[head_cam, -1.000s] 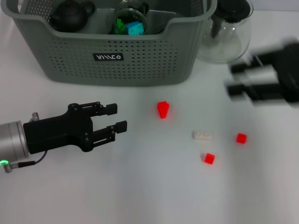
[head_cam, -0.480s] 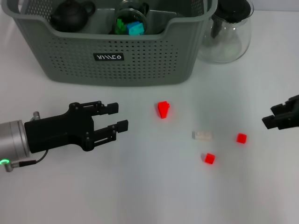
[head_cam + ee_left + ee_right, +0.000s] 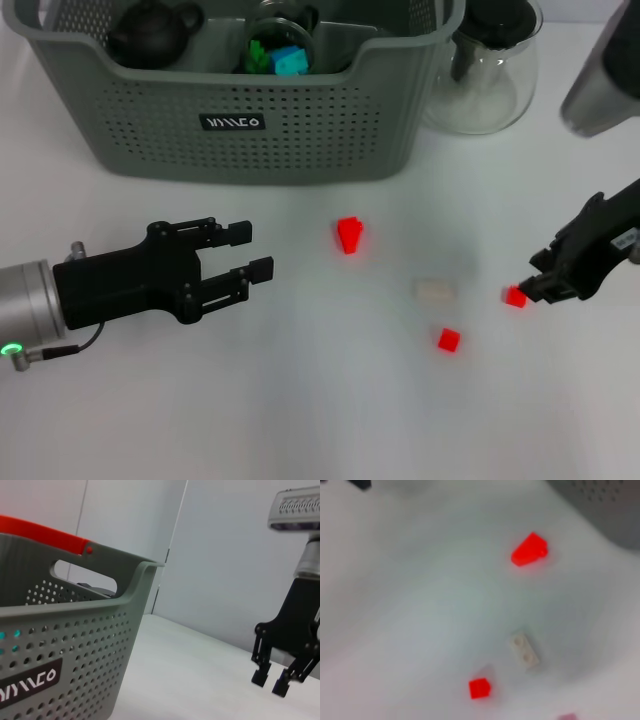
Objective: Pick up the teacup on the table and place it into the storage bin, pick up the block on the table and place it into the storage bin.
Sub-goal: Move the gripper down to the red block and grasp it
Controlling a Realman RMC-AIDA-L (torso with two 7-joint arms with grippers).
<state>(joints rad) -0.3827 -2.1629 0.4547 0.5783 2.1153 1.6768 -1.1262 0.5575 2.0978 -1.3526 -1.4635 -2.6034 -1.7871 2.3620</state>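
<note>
Block step in hand — right tool [image 3: 527,291] slightly parted, empty, at the red block [image 3: 515,296] at 4 o'clock; next needs closing, then storage bin [image 3: 240,120] at 11 — left tool [image 3: 254,250] idle, open.

The table [image 3: 300,420] is seen from above; the basket [image 3: 250,120], at 12 o'clock, is shared close-up by the left wrist view.
</note>
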